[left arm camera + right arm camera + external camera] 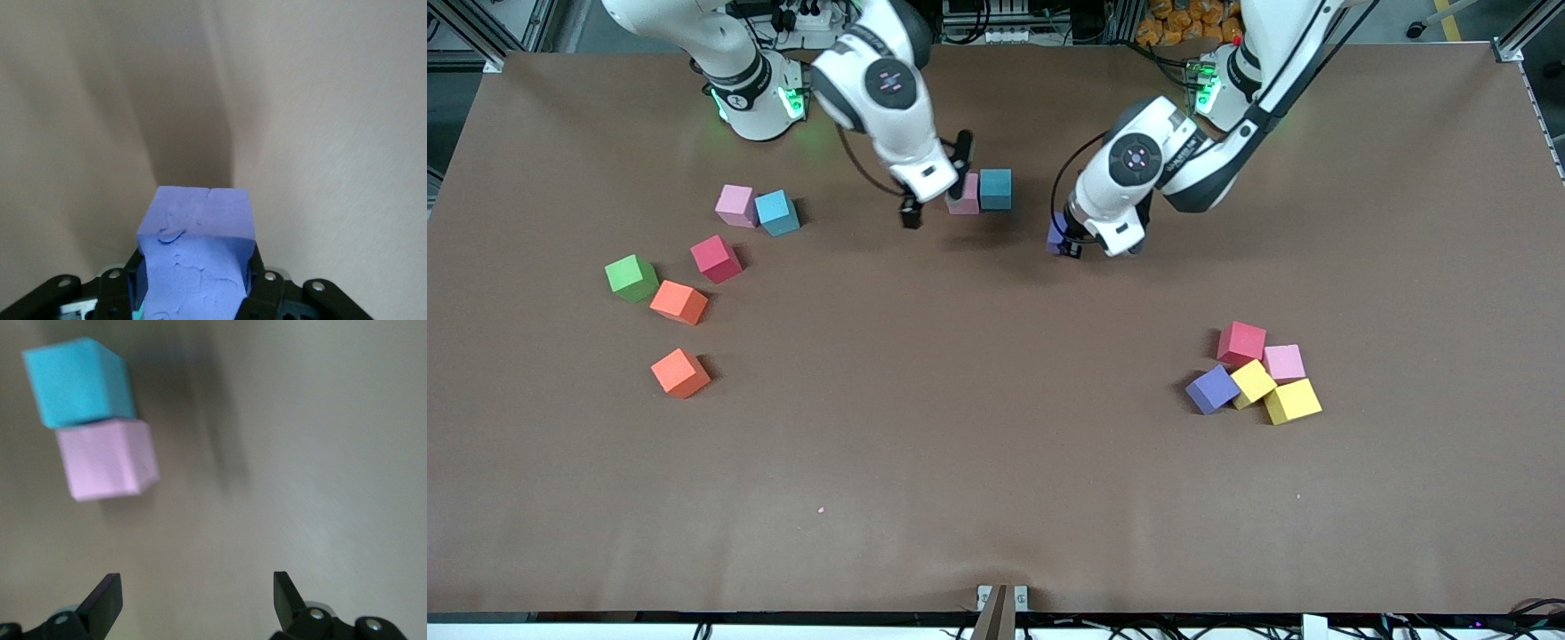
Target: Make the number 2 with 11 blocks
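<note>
My left gripper (1069,242) has its jaws pressed tight on a purple block (199,257), which sits squarely between the black fingers (259,283) in the left wrist view. My right gripper (935,188) has its jaws spread wide with nothing between them; both fingertips (103,600) show in the right wrist view with bare table between.

The left arm comes down from its base at the table's top edge, folds at the elbow, and hangs its wrist low over the brown table (996,462), near the middle. The right arm bends the same way from its own base, its hand poised just beside a pink block (966,196) and a teal block (996,188) that touch side by side.

Toward the right arm's end of the table I see a second pink block (735,205) touching a blue block (777,212), then a red block (716,259), a green block (631,277) and two orange blocks (679,302) (680,372) nearer the camera. Toward the left arm's end sits a tight cluster: red (1241,343), pink (1284,363), purple (1212,388) and two yellow (1253,383) (1292,401).

The table is covered in plain brown matting. Cables and metal framing run along its edges.
</note>
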`<state>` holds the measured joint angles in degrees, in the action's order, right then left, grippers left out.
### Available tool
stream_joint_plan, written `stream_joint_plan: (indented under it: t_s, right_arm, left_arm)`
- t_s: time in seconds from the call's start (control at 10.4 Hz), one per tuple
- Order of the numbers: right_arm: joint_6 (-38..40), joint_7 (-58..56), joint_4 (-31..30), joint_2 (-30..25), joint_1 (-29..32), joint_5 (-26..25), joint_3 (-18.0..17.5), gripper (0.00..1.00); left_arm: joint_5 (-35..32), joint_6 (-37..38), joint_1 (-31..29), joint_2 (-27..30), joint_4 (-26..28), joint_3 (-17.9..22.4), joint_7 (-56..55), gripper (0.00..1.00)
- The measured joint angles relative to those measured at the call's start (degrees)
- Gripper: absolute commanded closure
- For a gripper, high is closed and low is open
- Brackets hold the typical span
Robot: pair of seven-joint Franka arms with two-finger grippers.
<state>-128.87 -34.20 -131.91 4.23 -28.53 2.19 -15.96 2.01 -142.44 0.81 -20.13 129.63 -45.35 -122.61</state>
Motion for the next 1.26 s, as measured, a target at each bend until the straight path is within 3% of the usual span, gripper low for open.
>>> stream_joint_plan:
  t_s: [0.39,0.87,1.06,1.26]
  right_arm:
    - [0.9,-9.1,0.2,-4.0,19.7,-0.1,0.2,0.00]
    - [-7.0,-9.8,0.2,-5.6,32.7,-0.5,1.4,0.00]
    - [-10.6,-10.3,0.7,-1.2,36.2,-5.0,2.4,0.00]
    - [-13.1,-10.6,4.7,6.2,37.6,-6.7,5.9,0.00]
  left_arm:
    - [0.0,-5.2,3.9,0.2,4.1,-0.8,-7.3,0.43]
    - [0.0,-7.6,7.8,0.2,5.0,-0.8,-13.5,0.43]
    - [0.0,-9.5,8.5,0.1,6.0,-0.8,-15.6,0.43]
    - [0.0,-9.7,8.9,-0.1,6.3,-0.8,-18.7,0.43]
